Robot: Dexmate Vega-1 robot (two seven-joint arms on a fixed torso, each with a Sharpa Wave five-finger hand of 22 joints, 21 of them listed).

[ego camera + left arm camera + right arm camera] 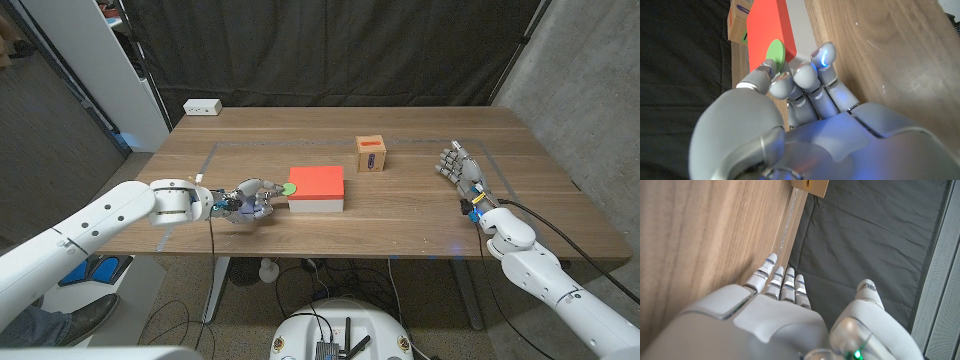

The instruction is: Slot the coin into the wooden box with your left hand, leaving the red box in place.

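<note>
A green coin point(289, 188) point(775, 55) is pinched between the thumb and a finger of my left hand point(250, 199) point(790, 100), just left of the red box point(317, 187) point(769, 32) and above the table. The red box has a white base and lies at the table's middle. The small wooden box point(371, 154) point(738, 22) stands behind it to the right, with a dark slot in its front face. My right hand point(459, 170) point(785, 305) stands at the table's right side with its fingers straight and apart, holding nothing.
A white power strip point(202, 106) lies at the table's back left corner. A faint taped outline marks the wooden table point(420, 215). Dark curtains hang behind. A corner of the wooden box point(810, 186) shows in the right wrist view.
</note>
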